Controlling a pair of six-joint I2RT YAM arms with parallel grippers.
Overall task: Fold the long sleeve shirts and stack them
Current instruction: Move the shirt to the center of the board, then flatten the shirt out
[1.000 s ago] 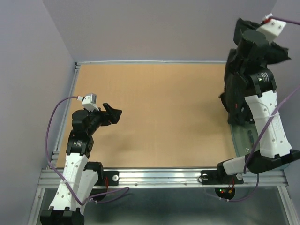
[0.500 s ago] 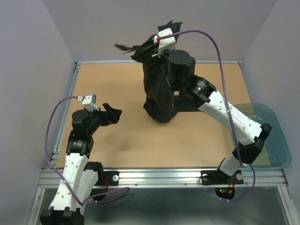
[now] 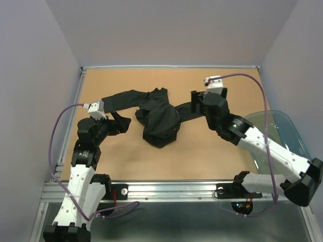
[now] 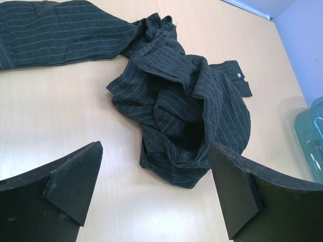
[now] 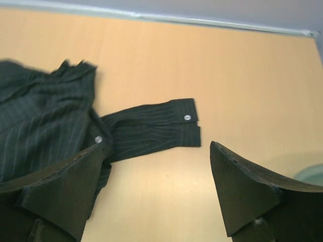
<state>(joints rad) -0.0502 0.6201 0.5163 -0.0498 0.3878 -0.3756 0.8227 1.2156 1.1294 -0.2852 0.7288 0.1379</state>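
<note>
One black pinstriped long sleeve shirt (image 3: 159, 123) lies crumpled in the middle of the table. One of its sleeves (image 3: 120, 99) stretches away to the left, and the other (image 3: 185, 112) runs right, ending in a buttoned cuff (image 5: 174, 123). My right gripper (image 3: 195, 102) hovers open just past that cuff, with nothing between its fingers (image 5: 155, 151). The left gripper (image 3: 122, 122) stands open to the left of the heap, facing the bunched cloth (image 4: 186, 111), and it is empty (image 4: 154, 151).
A translucent blue-green bin (image 3: 285, 132) sits at the table's right edge, behind the right arm, and shows at the edge of both wrist views (image 4: 314, 136) (image 5: 309, 174). A metal rail (image 3: 171, 187) runs along the near edge. Grey walls enclose the table.
My right arm swung the shirt from over the bin to the table's middle, lowered, and opened its jaws. The shirt now lies on the table, free. The left arm has stayed still.
</note>
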